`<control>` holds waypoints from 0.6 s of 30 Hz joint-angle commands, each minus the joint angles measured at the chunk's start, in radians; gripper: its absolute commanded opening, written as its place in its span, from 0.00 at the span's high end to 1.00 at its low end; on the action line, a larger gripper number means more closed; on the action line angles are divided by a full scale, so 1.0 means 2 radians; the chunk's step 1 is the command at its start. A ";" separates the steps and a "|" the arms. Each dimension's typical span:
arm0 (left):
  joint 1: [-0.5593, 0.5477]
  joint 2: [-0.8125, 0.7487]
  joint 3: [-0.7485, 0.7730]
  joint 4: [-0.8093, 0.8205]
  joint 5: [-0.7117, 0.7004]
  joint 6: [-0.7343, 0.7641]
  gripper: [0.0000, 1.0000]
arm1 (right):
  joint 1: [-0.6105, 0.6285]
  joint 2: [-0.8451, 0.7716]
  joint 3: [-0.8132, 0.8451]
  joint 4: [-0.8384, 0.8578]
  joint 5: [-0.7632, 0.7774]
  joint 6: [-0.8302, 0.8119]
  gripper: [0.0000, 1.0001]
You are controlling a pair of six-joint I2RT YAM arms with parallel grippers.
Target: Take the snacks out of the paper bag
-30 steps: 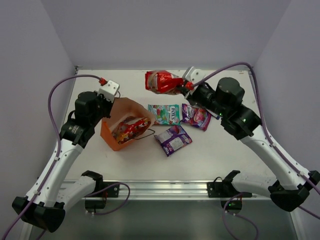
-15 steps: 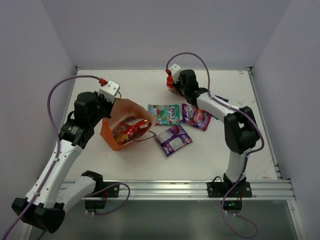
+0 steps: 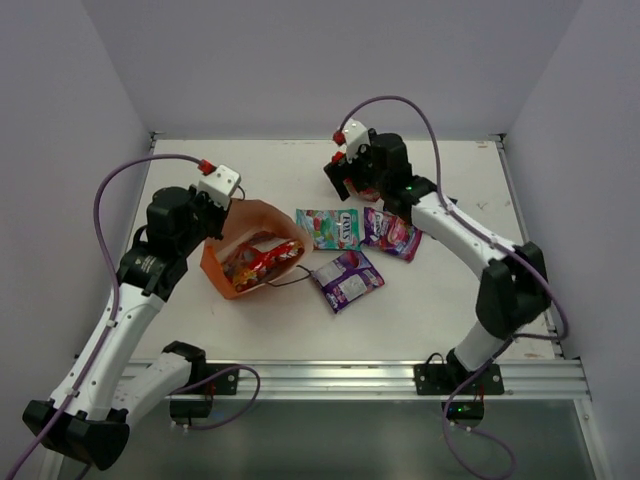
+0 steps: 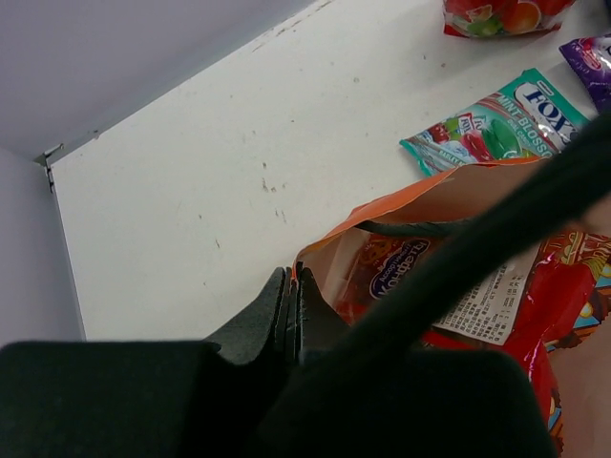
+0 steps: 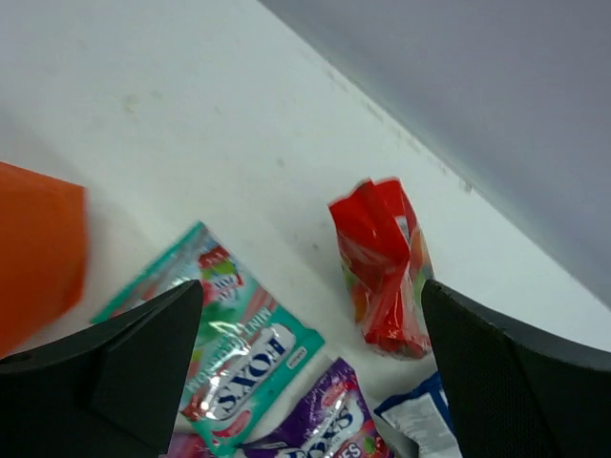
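Observation:
The orange paper bag point(image 3: 228, 278) lies tipped with its mouth up near the left arm. My left gripper point(image 3: 221, 208) is shut on the bag's back rim point(image 4: 420, 198); its fingers point(image 4: 283, 303) pinch the paper. A red snack point(image 3: 262, 257) and another packet point(image 4: 399, 269) show inside the bag. My right gripper point(image 3: 352, 186) hangs open above a crumpled red snack point(image 5: 382, 267) lying free on the table. Green point(image 3: 330, 228), purple point(image 3: 392, 233) and magenta point(image 3: 345, 279) snacks lie between the arms.
A blue-and-white packet point(image 5: 416, 422) lies beside the purple one. The bag's dark cord handle point(image 3: 292, 276) trails toward the magenta packet. The back wall point(image 3: 320, 70) and side walls enclose the white table point(image 3: 440, 300).
My right gripper has opened and let go of the red snack, which now lies on the table at the back. The left gripper still holds the bag's rim.

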 commanded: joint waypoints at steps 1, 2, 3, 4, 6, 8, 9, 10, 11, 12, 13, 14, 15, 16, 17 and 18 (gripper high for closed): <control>0.001 -0.011 0.008 0.060 0.013 0.006 1.00 | 0.025 -0.128 0.001 -0.036 -0.115 0.026 0.01; 0.001 -0.011 0.008 0.060 0.015 0.006 1.00 | 0.034 -0.143 0.004 -0.062 -0.126 0.021 0.01; 0.000 -0.011 0.008 0.060 0.015 0.005 1.00 | 0.056 -0.157 0.009 -0.072 -0.133 0.016 0.01; 0.001 -0.011 0.007 0.059 0.016 0.004 1.00 | 0.067 -0.183 0.009 -0.081 -0.144 0.005 0.01; 0.001 -0.010 0.007 0.057 0.017 0.005 1.00 | 0.095 -0.204 0.014 -0.095 -0.197 -0.001 0.01; 0.001 -0.009 0.007 0.054 0.019 0.006 1.00 | 0.113 -0.216 0.017 -0.108 -0.238 -0.009 0.01; 0.000 -0.010 0.007 0.053 0.021 0.007 1.00 | 0.132 -0.215 0.020 -0.111 -0.257 -0.014 0.02; 0.001 -0.010 0.007 0.052 0.022 0.009 1.00 | 0.145 -0.214 0.019 -0.112 -0.261 -0.028 0.02; 0.001 -0.012 0.004 0.053 0.025 0.009 1.00 | 0.164 -0.205 0.020 -0.115 -0.264 -0.037 0.02; 0.000 -0.014 0.001 0.059 0.032 0.010 1.00 | 0.174 -0.198 0.019 -0.118 -0.263 -0.047 0.02; 0.001 -0.016 -0.003 0.062 0.035 0.011 1.00 | 0.184 -0.191 0.020 -0.122 -0.257 -0.066 0.02; 0.001 -0.017 -0.007 0.062 0.039 0.011 1.00 | 0.202 -0.182 0.023 -0.133 -0.250 -0.073 0.02; 0.001 -0.018 -0.009 0.062 0.049 0.012 1.00 | 0.211 -0.160 0.035 -0.140 -0.240 -0.082 0.02; 0.001 -0.022 -0.011 0.063 0.054 0.013 1.00 | 0.221 -0.149 0.041 -0.149 -0.214 -0.098 0.02; 0.001 -0.025 -0.015 0.064 0.060 0.015 1.00 | 0.237 -0.136 0.052 -0.157 -0.198 -0.104 0.02; 0.001 -0.027 -0.018 0.068 0.068 0.019 1.00 | 0.244 -0.113 0.056 -0.160 -0.182 -0.109 0.02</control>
